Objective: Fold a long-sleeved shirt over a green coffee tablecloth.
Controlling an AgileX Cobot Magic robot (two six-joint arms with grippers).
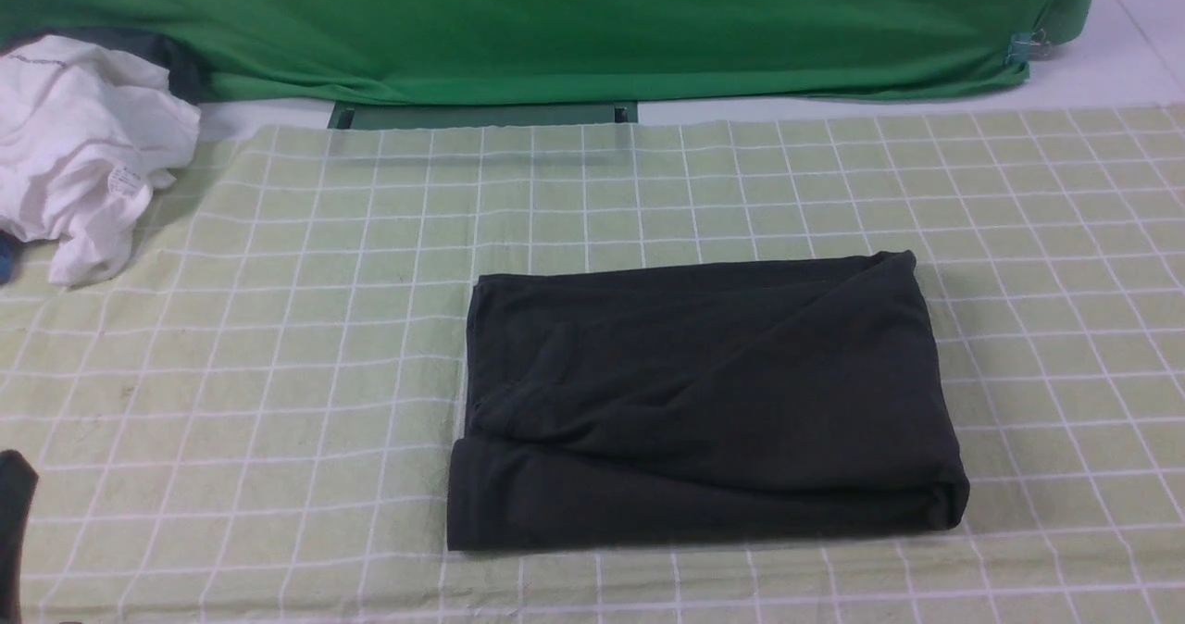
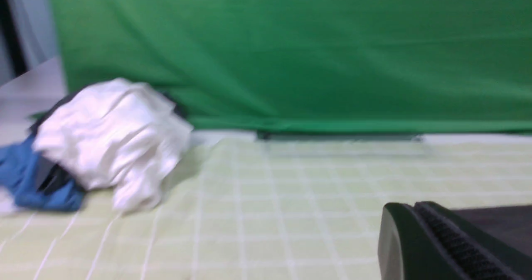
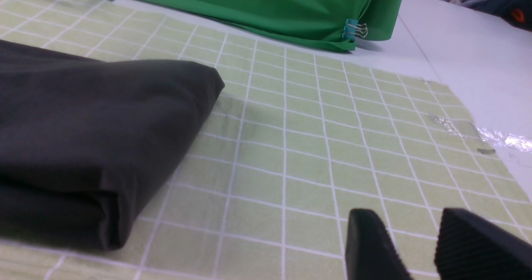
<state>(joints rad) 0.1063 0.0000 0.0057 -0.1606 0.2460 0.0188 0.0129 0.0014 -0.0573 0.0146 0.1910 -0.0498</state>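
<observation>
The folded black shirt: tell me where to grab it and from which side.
Probably best to pinch the long-sleeved shirt at its thick rolled corner nearest the robot on the right, coming in low from the right with the right gripper. The layers stack there into a rounded edge raised off the green coffee tablecloth, so one pinch catches them all.

blurred left wrist view; blue cloth (image 2: 25, 184) half hidden under white garment (image 2: 112, 138), edge-cropped

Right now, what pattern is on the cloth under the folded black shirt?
Thin white grid lines on pale yellow-green tablecloth; the front view shows it best.
</observation>
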